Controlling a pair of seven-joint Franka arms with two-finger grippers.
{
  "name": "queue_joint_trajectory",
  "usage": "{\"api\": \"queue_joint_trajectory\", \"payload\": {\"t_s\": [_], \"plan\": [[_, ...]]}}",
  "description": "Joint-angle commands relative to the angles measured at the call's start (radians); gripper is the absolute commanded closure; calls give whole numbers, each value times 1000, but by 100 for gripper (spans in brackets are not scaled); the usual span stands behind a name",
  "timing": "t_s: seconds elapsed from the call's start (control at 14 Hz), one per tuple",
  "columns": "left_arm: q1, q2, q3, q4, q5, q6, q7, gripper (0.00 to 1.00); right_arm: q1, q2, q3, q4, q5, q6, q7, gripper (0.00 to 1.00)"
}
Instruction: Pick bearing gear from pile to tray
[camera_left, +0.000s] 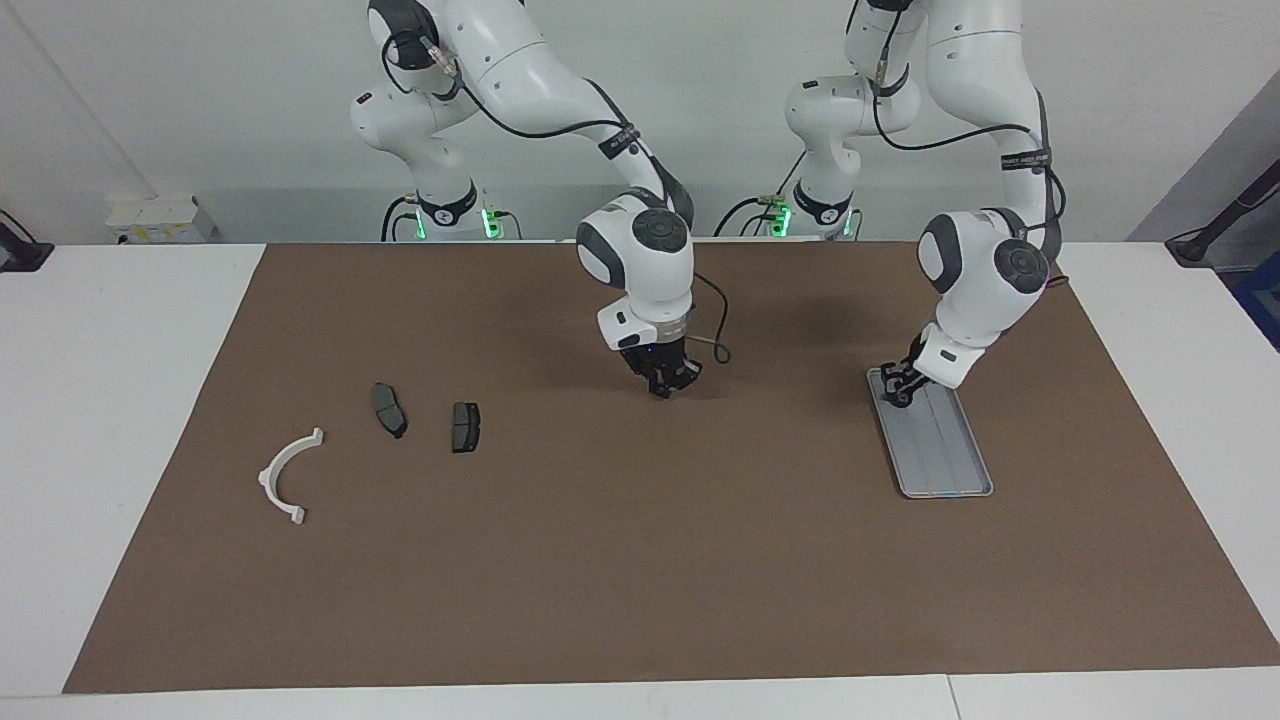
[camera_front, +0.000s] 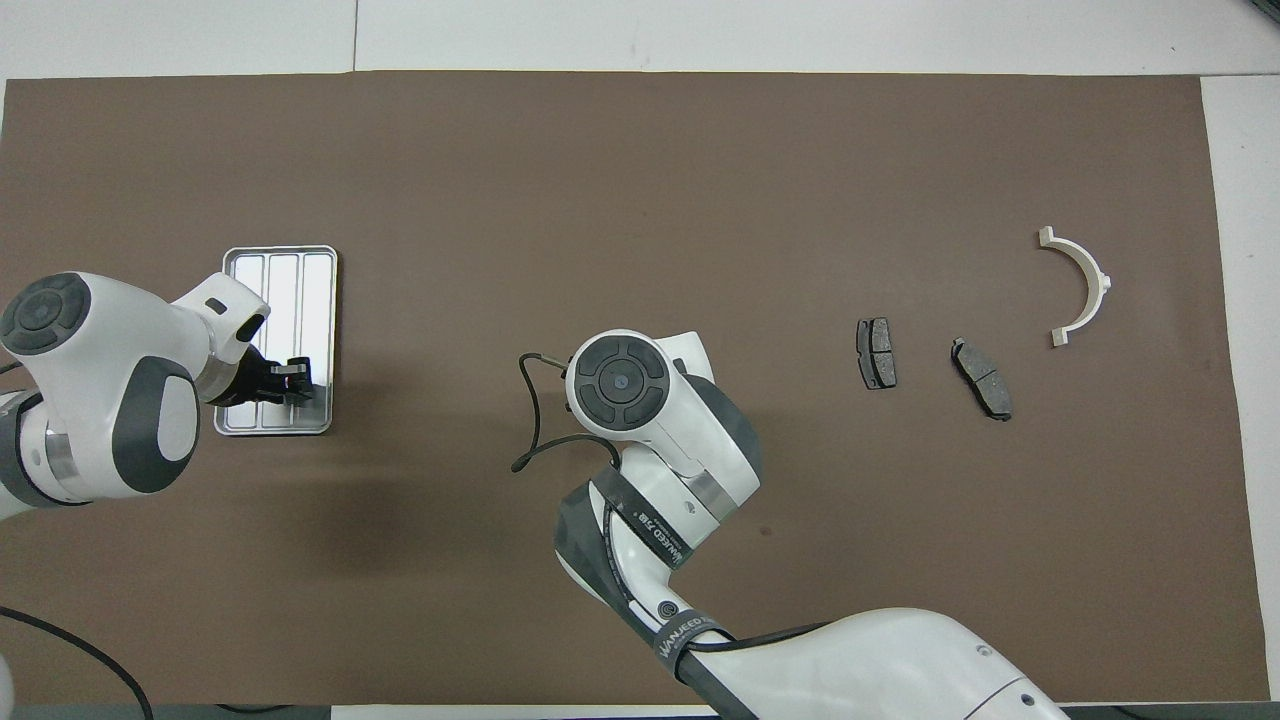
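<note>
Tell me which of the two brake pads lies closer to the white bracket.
The brake pad lying askew, beside the white bracket. The other pad lies square, nearer the right gripper.

— White glossy shells on both arms, dark grey round caps at the joints. Black cables looped along the links.

— Black bands with white lettering on the forearms. Green lights glowing at both bases. Black left gripper (camera_left: 897, 384) and black right gripper (camera_left: 668, 381) below white wrist housings; small blue light on the latter.
</note>
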Motion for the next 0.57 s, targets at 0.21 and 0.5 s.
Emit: {"api": "queue_joint_trajectory", "payload": {"t_s": [0.21, 0.5], "plan": [[2, -28, -3, -52, 0, 46, -5, 58, -11, 1, 2, -22, 5, 5, -22, 61], [2, -25, -3, -4, 0, 21, -7, 34, -21, -13, 4, 39, 6, -77, -17, 15]]}}
